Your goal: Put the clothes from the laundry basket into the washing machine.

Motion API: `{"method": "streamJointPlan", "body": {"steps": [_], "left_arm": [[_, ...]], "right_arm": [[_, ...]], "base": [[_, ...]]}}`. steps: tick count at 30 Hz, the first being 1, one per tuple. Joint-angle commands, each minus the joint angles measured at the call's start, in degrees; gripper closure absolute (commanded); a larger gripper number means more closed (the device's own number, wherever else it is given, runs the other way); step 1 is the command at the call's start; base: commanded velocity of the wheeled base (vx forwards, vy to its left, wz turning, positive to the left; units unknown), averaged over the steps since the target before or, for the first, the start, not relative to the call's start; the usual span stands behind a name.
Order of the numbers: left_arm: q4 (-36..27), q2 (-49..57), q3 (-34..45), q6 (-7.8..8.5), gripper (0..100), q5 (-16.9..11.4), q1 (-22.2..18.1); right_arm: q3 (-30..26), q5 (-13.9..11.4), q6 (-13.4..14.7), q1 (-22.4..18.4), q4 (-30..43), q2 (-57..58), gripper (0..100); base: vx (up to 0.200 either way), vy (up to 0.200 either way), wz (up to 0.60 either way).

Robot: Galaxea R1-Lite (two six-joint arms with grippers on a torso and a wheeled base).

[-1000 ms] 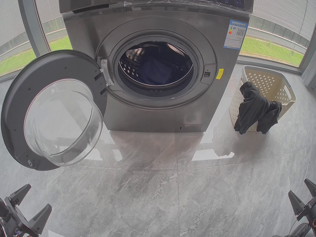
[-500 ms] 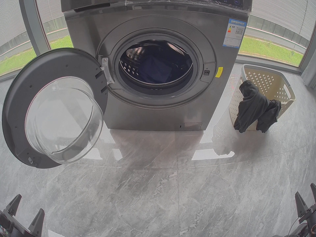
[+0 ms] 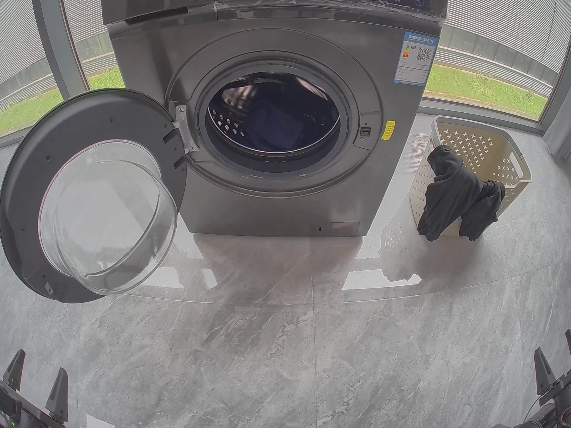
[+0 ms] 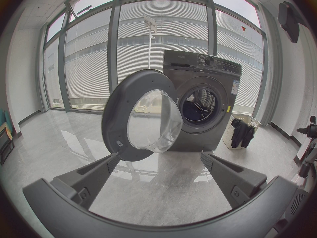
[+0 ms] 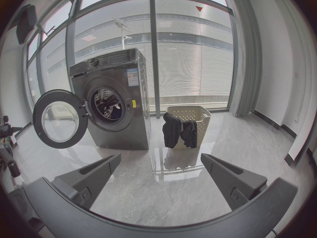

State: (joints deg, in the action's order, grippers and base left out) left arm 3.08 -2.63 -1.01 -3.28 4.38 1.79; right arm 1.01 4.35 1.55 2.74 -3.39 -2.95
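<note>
Pickup seems not yet begun: the left gripper (image 4: 159, 156) and right gripper (image 5: 160, 156) sit well back, fingers spread wide and empty. A dark garment (image 3: 455, 194) drapes over the laundry basket (image 3: 482, 144) rim, beside the open washing machine (image 3: 285, 37). The next move calls for reaching and pinching that garment. The basket's floor is hidden, and what lies in the drum (image 3: 273, 117) is unclear.
</note>
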Motion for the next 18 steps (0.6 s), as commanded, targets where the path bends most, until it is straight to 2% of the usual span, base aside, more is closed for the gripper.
{"method": "streamJointPlan", "body": {"steps": [1,2,3,5,7,12,18], "left_arm": [[-2.6,2.5,0.7,-0.24,0,-1.9,-1.5],[-2.5,2.6,0.9,0.47,0,-2.1,-1.5],[-2.8,2.5,1.0,1.43,0,-2.3,-1.5],[-2.9,2.5,1.0,2.66,0,-3.1,-1.6],[-3.0,2.5,1.0,2.4,0,-3.2,-1.5],[-2.9,2.5,1.0,1.52,0,-3.1,-1.5],[-2.9,2.5,1.0,1.52,0,-3.2,-1.5]], "right_arm": [[-0.9,0.7,-0.4,-2.4,0.9,2.8,0],[-0.7,0.7,0.6,-2.4,1.8,2.8,0],[-0.4,-0.4,1.9,-2.5,2.8,2.8,0],[-0.9,-3.7,0.3,-2.3,3.4,2.7,0],[-1.0,-5.6,-1.6,-2.3,3.3,2.8,0],[-1.0,-5.6,-1.5,-2.4,3.4,2.8,0],[-1.0,-5.6,-1.5,-2.3,3.3,2.9,0]], "base": [[0.0,0.0,0.0],[0.0,0.0,0.0],[0.0,0.0,0.0],[0.0,0.0,0.0],[0.0,-0.1,0.0],[0.0,-0.2,0.0],[0.0,-0.2,0.0]]}}
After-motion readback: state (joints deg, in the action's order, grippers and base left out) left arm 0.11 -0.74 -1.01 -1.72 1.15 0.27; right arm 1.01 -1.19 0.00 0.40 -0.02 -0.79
